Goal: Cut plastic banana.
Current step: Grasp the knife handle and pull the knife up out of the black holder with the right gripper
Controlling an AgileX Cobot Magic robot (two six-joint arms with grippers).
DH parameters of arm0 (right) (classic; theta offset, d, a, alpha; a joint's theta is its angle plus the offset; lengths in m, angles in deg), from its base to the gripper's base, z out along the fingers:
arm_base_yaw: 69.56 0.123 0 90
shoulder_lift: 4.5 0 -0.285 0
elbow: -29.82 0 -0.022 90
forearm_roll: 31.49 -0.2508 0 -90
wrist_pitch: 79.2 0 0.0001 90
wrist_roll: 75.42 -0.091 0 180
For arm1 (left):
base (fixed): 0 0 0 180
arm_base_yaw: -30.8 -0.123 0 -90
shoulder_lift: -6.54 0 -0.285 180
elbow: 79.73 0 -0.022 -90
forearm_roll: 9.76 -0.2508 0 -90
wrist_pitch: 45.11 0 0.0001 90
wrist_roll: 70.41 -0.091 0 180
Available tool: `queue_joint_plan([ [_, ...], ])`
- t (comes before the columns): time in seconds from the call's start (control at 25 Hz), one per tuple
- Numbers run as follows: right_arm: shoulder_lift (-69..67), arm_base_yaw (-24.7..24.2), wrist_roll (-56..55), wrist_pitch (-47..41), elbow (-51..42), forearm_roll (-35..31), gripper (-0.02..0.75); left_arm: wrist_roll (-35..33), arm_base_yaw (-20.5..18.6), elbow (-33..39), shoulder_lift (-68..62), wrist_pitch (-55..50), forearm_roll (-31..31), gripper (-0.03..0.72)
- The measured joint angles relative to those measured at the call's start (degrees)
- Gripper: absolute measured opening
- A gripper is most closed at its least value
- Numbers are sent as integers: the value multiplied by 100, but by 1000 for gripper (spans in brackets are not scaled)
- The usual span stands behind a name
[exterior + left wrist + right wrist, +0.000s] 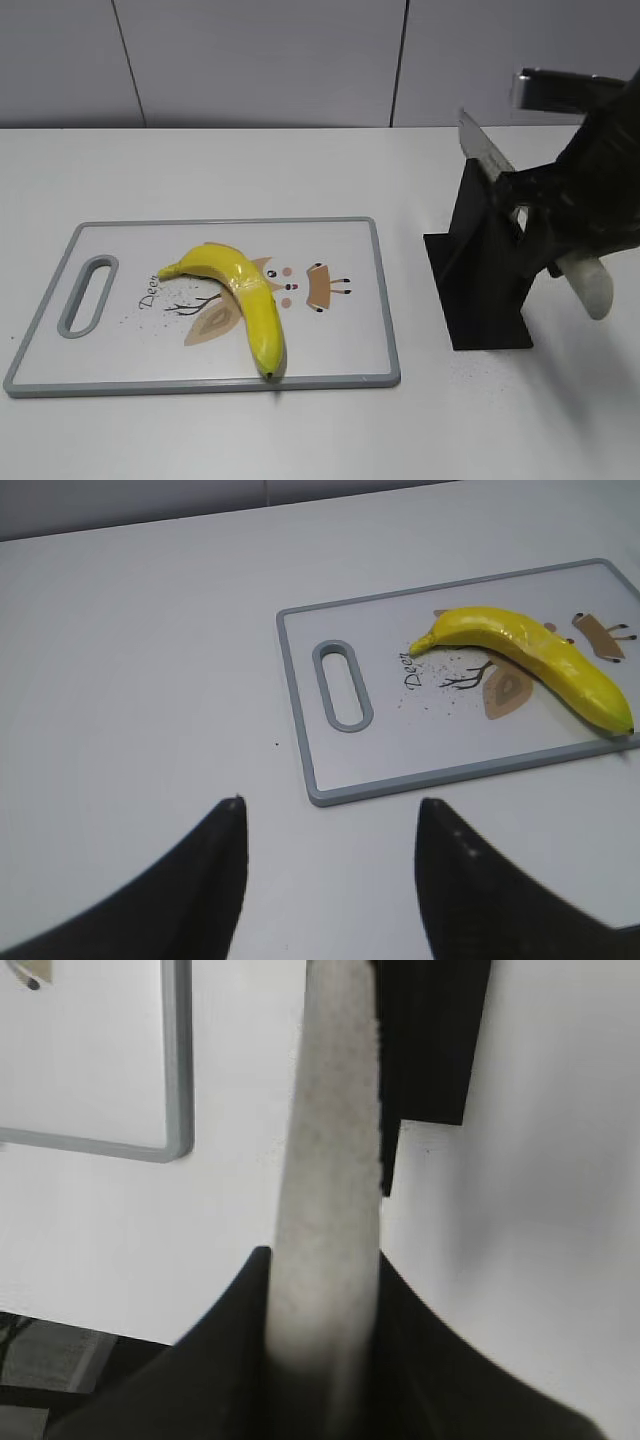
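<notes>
One plastic banana (243,303), one cutting board (350,300), one knife (487,155), one black stand (480,270).

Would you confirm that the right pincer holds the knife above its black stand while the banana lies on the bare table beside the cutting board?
Not quite: the exterior view shows the banana lying on the cutting board, not on the bare table. The right pincer does hold the knife above the black stand.

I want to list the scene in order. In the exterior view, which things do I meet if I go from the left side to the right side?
Cutting board's handle slot → plastic banana on the cutting board → black knife stand → right gripper holding the knife by its pale handle.
</notes>
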Motion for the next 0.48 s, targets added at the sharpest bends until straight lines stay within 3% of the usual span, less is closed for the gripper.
queue_joint_plan([
  [0.48, 1031, 25, 227, 360, 26, 67, 163, 0, 0, 0, 0, 0, 0, 514],
])
